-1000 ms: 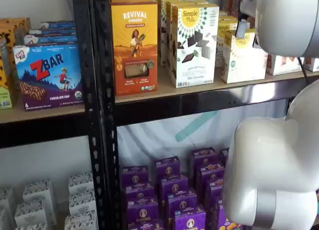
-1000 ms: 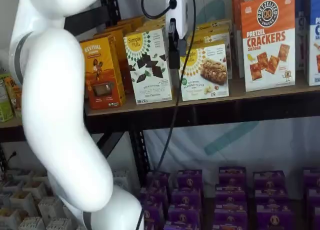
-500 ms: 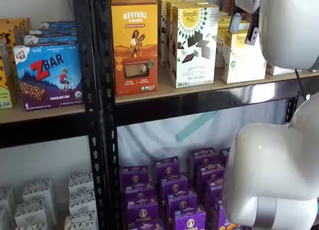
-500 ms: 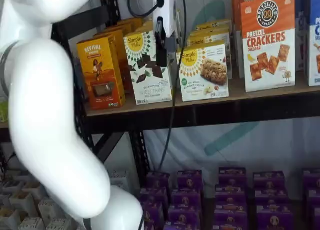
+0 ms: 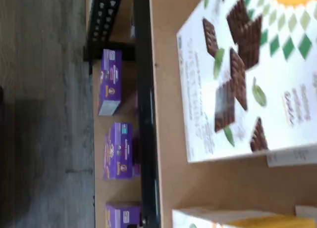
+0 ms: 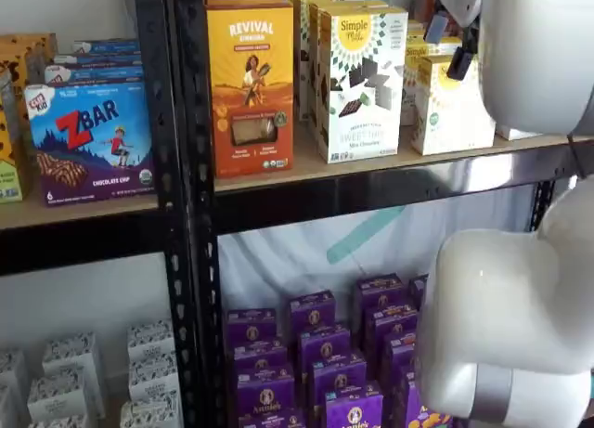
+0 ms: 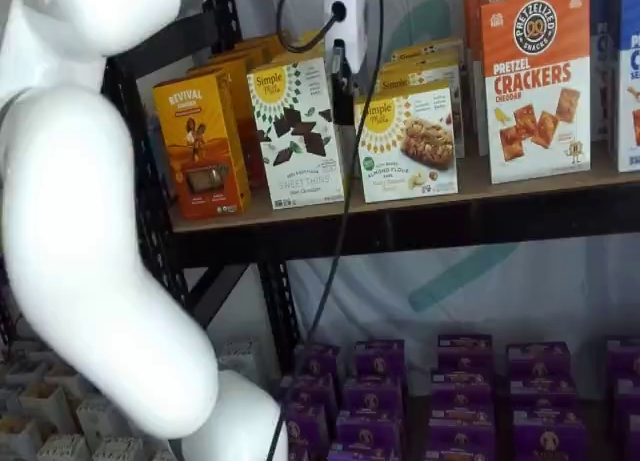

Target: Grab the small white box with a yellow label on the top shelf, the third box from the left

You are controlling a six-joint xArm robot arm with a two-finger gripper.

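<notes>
Just below and to the side of your gripper (image 7: pixel 343 96), the small white box (image 7: pixel 408 141) stands on the top shelf (image 7: pixel 520 186), its yellow top and round yellow logo facing out. In a shelf view the black fingers (image 7: pixel 343 81) hang from the white gripper body in front of the gap between that box and the taller white carton with dark cookie squares (image 7: pixel 297 134). You see them side-on there, so you cannot tell whether they are spread or pressed together; no box is between them. In a shelf view (image 6: pixel 461 61) the fingers show as a dark shape just in front of the small white box's upper part (image 6: pixel 450 108), with the arm's big white body (image 6: pixel 538 52) covering what lies beyond.

On the far side of the cookie carton from your gripper stands the orange Revival box (image 7: pixel 200 146). On the other side of the small white box, well apart from the fingers, stands the orange-and-white cracker box (image 7: pixel 535 81).

The wrist view is turned on its side. It shows the cookie carton (image 5: pixel 247 74) close up, the tan shelf board (image 5: pixel 168 139), its black beam (image 5: pixel 144 114), and a yellow-edged corner of the small white box (image 5: pixel 233 219). Purple boxes (image 5: pixel 116 149) sit on the lower level, far beneath the gripper.
</notes>
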